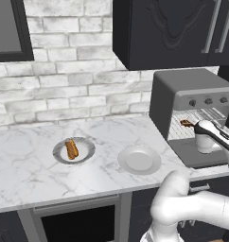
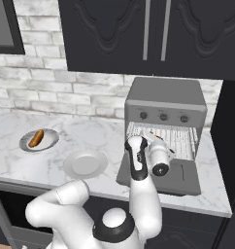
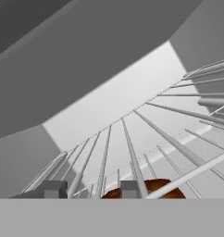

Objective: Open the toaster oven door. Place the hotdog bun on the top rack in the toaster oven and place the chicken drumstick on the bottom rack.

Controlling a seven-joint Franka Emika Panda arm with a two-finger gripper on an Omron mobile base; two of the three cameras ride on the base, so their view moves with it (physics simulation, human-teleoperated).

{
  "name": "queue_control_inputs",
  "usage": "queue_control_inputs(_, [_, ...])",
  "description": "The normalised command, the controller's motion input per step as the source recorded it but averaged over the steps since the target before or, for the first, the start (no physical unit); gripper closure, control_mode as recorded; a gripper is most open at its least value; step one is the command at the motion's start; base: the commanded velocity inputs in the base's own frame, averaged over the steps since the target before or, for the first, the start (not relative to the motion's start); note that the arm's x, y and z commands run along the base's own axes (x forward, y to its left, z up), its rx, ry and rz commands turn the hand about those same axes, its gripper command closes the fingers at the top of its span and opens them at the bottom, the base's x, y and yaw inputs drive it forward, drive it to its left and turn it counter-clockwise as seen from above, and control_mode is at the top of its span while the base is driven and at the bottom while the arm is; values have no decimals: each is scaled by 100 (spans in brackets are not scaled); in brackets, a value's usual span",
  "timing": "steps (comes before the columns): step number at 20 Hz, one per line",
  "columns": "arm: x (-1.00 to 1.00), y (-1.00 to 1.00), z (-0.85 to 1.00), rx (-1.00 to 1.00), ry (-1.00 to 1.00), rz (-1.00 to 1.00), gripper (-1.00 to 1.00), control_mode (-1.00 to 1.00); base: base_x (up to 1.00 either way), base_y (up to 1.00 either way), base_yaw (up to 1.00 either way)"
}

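Note:
The toaster oven (image 1: 197,90) (image 2: 165,97) stands at the right end of the counter. Its toaster oven door (image 1: 201,153) (image 2: 180,177) is folded down flat. My gripper (image 3: 91,189) reaches into the cavity among the wire racks (image 3: 132,148). The reddish-brown chicken drumstick (image 1: 186,123) (image 3: 153,187) lies at the fingertips, partly behind the right one, and the jaws are still apart. The orange-tan hotdog bun (image 1: 71,149) (image 2: 36,138) rests on a grey plate (image 1: 85,155) at the counter's left.
An empty white plate (image 1: 139,159) (image 2: 85,164) sits between the bun's plate and the oven. Black cabinets (image 1: 168,33) hang above the oven. A brick wall backs the marble counter (image 1: 26,160). The lowered door stops short of the counter's front edge.

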Motion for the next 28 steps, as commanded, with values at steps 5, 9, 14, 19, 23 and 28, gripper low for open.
queue_control_inputs(5, [-36,0,0,26,10,2,100,-100,0,0,0])
queue_control_inputs(9, [-47,0,0,27,12,0,100,-100,0,0,0])
queue_control_inputs(14, [-52,0,0,27,14,0,100,-100,0,0,0])
queue_control_inputs(19, [-50,0,0,27,15,0,100,-100,0,0,0])
queue_control_inputs(23, [-48,0,0,27,16,0,100,-100,0,0,0])
queue_control_inputs(28, [-44,0,0,26,16,0,100,-100,0,0,0])
